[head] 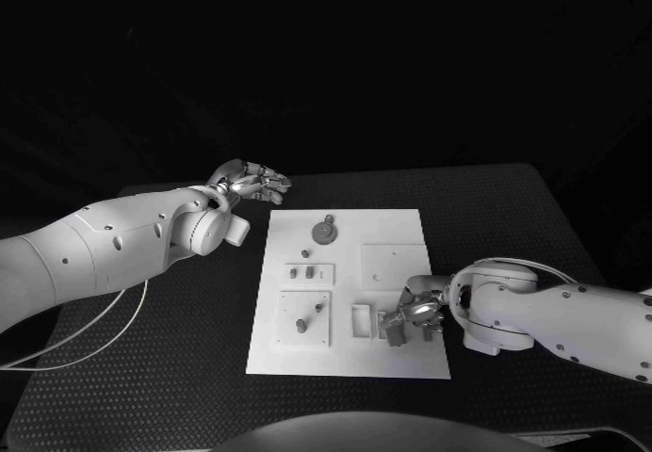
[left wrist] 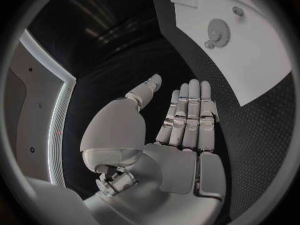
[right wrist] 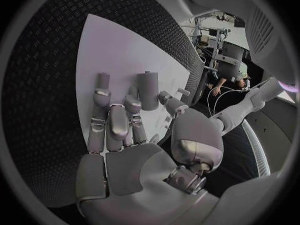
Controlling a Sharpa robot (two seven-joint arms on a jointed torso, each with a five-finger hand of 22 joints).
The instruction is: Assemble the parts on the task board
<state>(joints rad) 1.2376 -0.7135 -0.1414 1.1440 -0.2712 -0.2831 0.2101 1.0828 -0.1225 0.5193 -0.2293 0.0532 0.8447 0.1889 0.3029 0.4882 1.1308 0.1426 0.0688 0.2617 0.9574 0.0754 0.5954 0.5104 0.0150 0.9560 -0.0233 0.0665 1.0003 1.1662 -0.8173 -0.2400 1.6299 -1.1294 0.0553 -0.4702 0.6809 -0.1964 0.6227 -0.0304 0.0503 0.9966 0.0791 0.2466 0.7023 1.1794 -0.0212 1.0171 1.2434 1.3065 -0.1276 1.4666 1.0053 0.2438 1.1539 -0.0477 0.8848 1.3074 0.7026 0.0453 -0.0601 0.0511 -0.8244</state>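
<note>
Left hand (head: 252, 181) hovering off the task board's (head: 394, 235) far left corner, fingers nearly straight and side by side, holding nothing. Toothed round part (head: 323, 230) lying flat near the board's far edge; small pegs (head: 301, 326) standing in the raised plates further down. Right hand (head: 411, 318) low over the board's near right corner beside a bracket-like fixture (head: 362, 320), fingers bent above the surface; impossible to tell whether anything is pinched. Likely step: picking or seating a small part there. Next move demanding a fine, well-aligned fingertip grip.
</note>
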